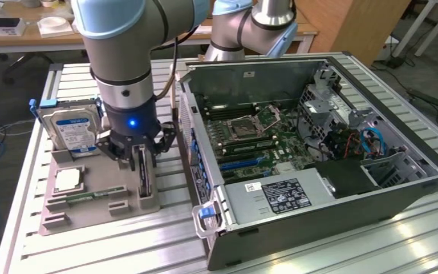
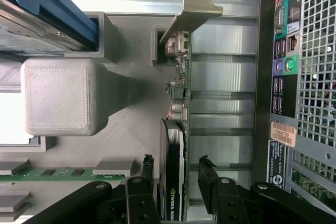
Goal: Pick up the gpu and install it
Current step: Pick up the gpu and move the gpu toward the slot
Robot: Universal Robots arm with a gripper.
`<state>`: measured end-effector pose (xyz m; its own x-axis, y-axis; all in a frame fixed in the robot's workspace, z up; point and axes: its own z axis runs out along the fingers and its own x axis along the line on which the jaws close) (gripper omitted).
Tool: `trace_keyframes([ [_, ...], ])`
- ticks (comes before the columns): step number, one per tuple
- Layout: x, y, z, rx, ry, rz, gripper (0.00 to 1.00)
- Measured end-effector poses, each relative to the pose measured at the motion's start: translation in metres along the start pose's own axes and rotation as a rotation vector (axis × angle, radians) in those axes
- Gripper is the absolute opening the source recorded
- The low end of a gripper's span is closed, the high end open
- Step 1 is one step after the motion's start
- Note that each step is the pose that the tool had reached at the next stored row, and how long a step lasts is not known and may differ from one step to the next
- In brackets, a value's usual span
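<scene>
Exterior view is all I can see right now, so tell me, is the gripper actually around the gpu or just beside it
Observer: Around it. In the wrist view the gripper is open with one finger on each side of the gpu, and a gap shows on both sides.
Operator: Okay, how is the card sitting?
Observer: It stands on edge in a slot of the grey tray, with its metal bracket at the end away from the gripper.
Operator: Any marking that confirms it's the right part?
Observer: Yes, Nvidia lettering runs along the black edge between the fingers.
</scene>
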<state>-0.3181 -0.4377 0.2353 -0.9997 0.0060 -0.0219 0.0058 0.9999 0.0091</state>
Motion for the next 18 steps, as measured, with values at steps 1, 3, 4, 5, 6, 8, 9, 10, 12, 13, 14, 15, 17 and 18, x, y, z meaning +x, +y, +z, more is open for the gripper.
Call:
trace_keyframes([
  [1,0.0001,0.0001,0.0012,0.0000,0.0001,0.000,0.47],
  [3,0.0002,0.0004,0.0035,-0.0004,0.0001,0.000,0.47],
  [4,0.0002,0.0004,0.0034,-0.0005,0.0003,0.000,0.47],
  [5,0.0002,0.0004,0.0034,-0.0005,0.0003,0.000,0.47],
  [6,0.0002,0.0004,0.0035,-0.0006,0.0003,0.000,0.47],
  [8,0.0002,0.0004,0.0035,-0.0006,0.0002,0.000,0.47],
  [9,0.0002,0.0005,0.0035,-0.0007,0.0002,0.000,0.47],
  [10,0.0002,0.0005,0.0035,-0.0007,0.0002,0.000,0.47],
  [12,0.0002,0.0005,0.0035,-0.0007,0.0002,0.000,0.46],
  [13,0.0002,0.0005,0.0035,-0.0007,0.0002,0.000,0.46],
  [14,0.0002,0.0005,0.0036,-0.0007,0.0002,0.000,0.46],
  [15,0.0002,0.0005,0.0035,-0.0007,0.0002,0.000,0.39],
  [17,0.0002,0.0005,0.0035,-0.0006,0.0001,0.000,0.39],
  [18,0.0002,0.0005,0.0035,-0.0007,0.0002,0.000,0.39],
])
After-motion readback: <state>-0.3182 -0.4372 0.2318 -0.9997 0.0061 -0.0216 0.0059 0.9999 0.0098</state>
